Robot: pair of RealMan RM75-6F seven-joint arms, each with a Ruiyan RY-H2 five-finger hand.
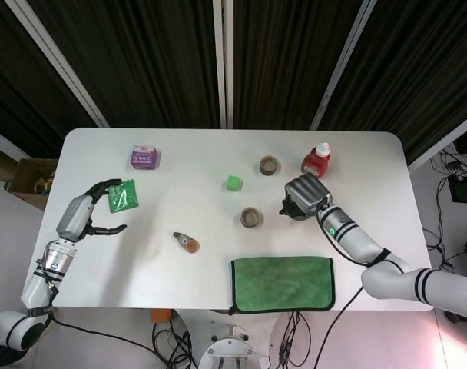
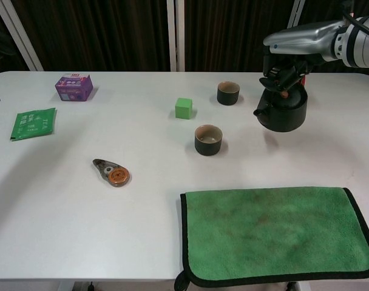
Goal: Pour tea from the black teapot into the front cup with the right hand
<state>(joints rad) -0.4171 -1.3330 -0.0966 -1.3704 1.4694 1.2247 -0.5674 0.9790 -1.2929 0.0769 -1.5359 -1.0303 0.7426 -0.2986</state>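
The black teapot (image 2: 282,110) hangs off the table, held from above by my right hand (image 2: 286,65), its spout pointing left toward the cups. In the head view the right hand (image 1: 305,194) covers most of the teapot (image 1: 289,207). The front cup (image 2: 208,139) (image 1: 251,217) stands upright on the table, left of and below the pot, apart from it. A second cup (image 2: 228,93) (image 1: 269,164) stands further back. My left hand (image 1: 86,213) hovers at the table's left edge, fingers apart and holding nothing.
A red bottle (image 1: 316,160) stands behind the teapot. A green cloth (image 2: 274,233) lies at the front right. A green cube (image 2: 184,108), a purple box (image 2: 74,86), a green tea packet (image 2: 33,123) and a small tape dispenser (image 2: 111,173) sit on the white table (image 2: 142,230).
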